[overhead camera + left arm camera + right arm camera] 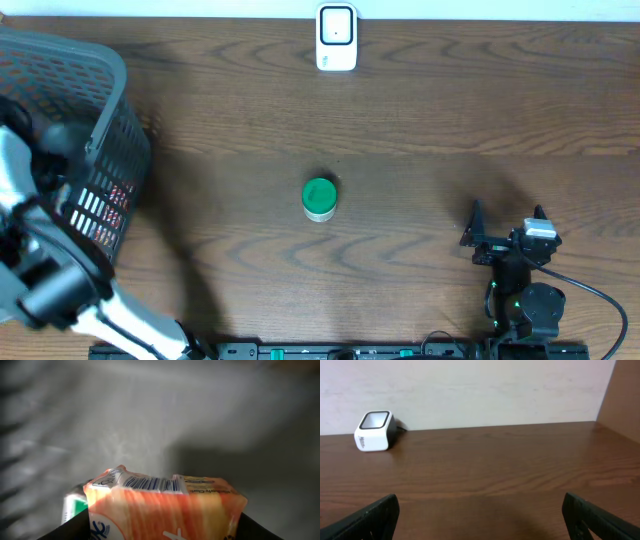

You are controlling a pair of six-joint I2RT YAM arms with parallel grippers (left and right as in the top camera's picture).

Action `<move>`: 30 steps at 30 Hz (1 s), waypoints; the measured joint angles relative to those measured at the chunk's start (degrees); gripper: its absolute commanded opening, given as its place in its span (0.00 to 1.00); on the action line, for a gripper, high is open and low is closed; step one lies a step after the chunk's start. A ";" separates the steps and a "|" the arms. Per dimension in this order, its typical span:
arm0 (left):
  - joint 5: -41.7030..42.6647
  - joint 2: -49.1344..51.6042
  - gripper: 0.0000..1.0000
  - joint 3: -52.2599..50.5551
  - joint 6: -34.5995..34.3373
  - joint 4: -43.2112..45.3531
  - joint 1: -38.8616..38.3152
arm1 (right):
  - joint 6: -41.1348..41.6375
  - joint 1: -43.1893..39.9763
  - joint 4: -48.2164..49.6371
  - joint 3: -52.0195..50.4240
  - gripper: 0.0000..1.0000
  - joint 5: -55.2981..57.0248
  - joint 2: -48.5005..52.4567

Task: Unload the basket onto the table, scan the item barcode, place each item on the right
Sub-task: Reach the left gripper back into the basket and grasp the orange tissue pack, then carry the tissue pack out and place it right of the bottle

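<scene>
Jaws on the left gripper [161,524] stand part-way closed with an orange packet [160,507] filling the gap between them. Both dark fingers touch its ends, so I read that as a grip. Jaws on the right gripper [508,218] are wide apart and hold nothing, raised over the near-right part of the table [420,120].

On that wooden table the grey mesh basket [118,160] sits at the far left. My left arm reaches down into it, so the packet is inside the basket, out of sight from overhead. The white scanner [336,38] stands at the back edge, centre, well apart from the basket. 1 green-lidded jar [319,198] stands alone mid-table. Along the packet's upper edge the barcode [150,483] faces the wrist camera.

I judge the packet light, soft and crinkly, with slippery film. It will likely buckle if squeezed hard and may sag or slide out. A hold across the 2 short ends, below the printed strip, keeps the code uncovered for the scanner.
</scene>
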 measured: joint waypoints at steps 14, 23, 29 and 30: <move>25.64 -41.18 0.66 1.97 7.21 -8.39 -5.73 | 0.00 0.00 0.02 0.00 0.99 0.00 -0.02; 31.06 -45.64 0.66 1.90 15.04 -10.05 -34.84 | 0.00 0.00 0.02 0.00 0.99 0.00 0.00; 26.08 -38.77 0.66 0.61 19.08 -9.18 -54.42 | 0.00 0.00 0.00 0.00 0.99 0.00 0.00; 25.31 -36.68 0.66 0.46 19.19 -8.72 -57.11 | 0.00 0.00 0.02 0.00 0.99 0.00 0.00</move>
